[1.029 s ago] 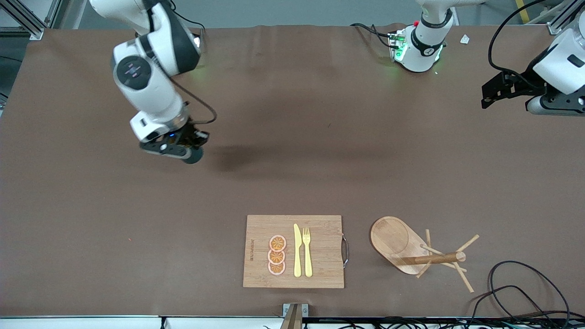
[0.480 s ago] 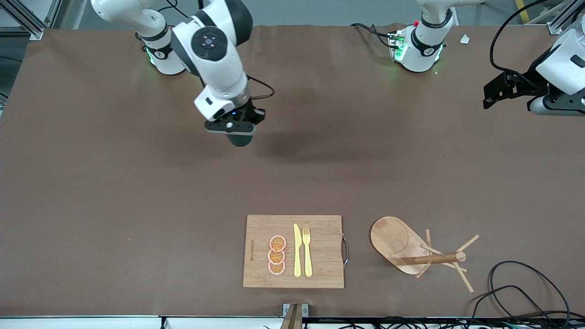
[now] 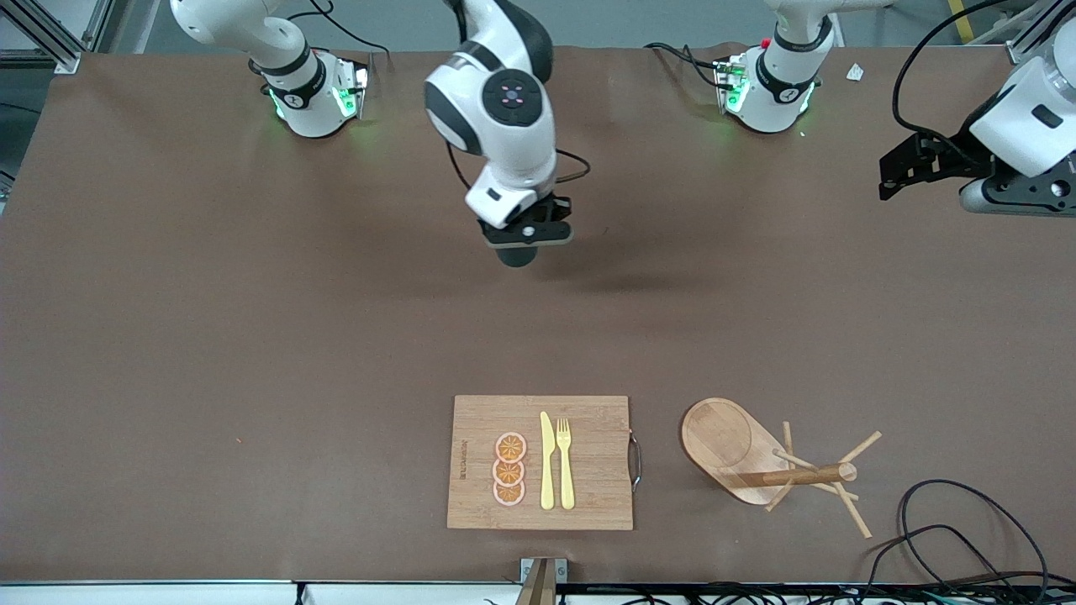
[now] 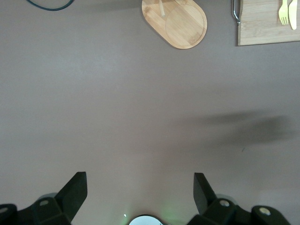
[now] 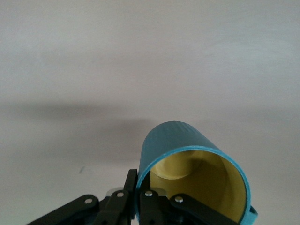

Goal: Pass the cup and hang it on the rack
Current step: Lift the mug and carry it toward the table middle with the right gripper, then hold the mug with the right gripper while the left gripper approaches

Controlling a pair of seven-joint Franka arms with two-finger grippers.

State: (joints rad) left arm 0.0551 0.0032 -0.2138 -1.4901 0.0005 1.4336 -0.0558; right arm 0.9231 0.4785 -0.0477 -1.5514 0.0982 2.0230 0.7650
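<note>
Fingers of the right gripper [image 5: 136,199] pinch only the cup [image 5: 194,176] rim; it could slip. Left gripper [image 4: 139,192] waits, fingers spread.

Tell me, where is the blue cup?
The cup is up in the air, held in the right gripper over the bare middle of the table.

This is a robotics lab set up as a test bench, not a home kitchen: two white robot arm bases with green status lights [image 3: 315,92] are bolted along one edge of a wide worktop covered in a plain brown mat [image 3: 210,353]. Loose black cables [image 3: 950,521] trail over the mat's edge, and aluminium frame rails [image 3: 50,38] stand at the corner. The few household props, a rectangular bamboo cutting board [image 3: 588,462] carrying a yellow plastic knife and fork [image 3: 556,462], look staged.
</note>
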